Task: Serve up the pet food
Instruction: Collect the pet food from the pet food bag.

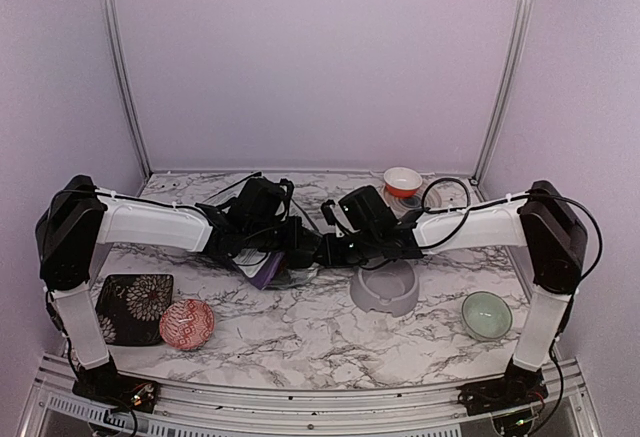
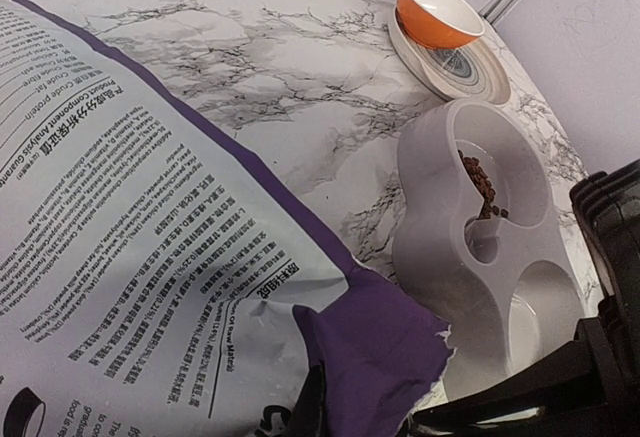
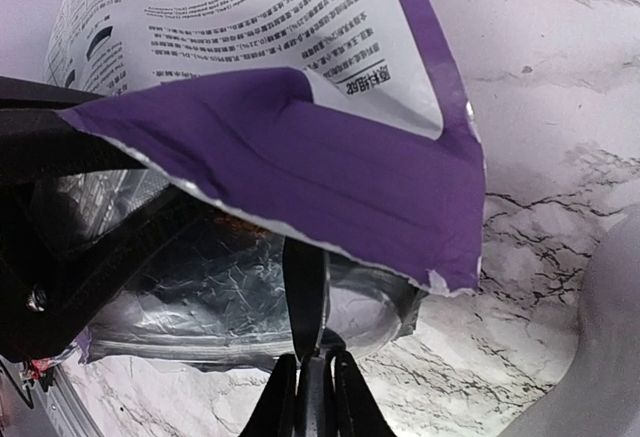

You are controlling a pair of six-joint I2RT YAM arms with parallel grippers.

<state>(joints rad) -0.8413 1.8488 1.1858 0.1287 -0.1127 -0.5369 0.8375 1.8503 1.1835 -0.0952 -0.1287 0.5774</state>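
On the far left of the marble surface [image 1: 320, 332] lies a dark floral mat [image 1: 133, 307]. A red patterned bowl [image 1: 187, 322] sits at its right edge.

The left pincer [image 1: 297, 247] reaches in from the left to the middle of the surface. It is closed on the edge of the bag [image 2: 150, 257], which fills most of its wrist view with its white, printed side up.

The bag lies on its side with its torn purple mouth [image 3: 300, 147] turned toward the right. The foil lining shows inside.

The right pincer [image 3: 306, 337] comes in from the right and meets the left one at the bag. Its fingers are nearly together, holding the handle of a dark scoop at the open mouth.

Just right of the bag stands the grey feeder [image 2: 430, 257], which has 2 basins. The food [image 2: 482, 185] is a small strip of brown pellets in the basin nearer the back wall. The other basin holds none that can be seen. From the top view the right arm covers part of the feeder and the pellets cannot be made out.

Behind the feeder, an orange bowl [image 2: 437, 12] rests on the rim of a striped plate [image 2: 470, 72].

Toward the right front a pale green bowl [image 1: 487, 314] stands alone, well apart from the feeder.
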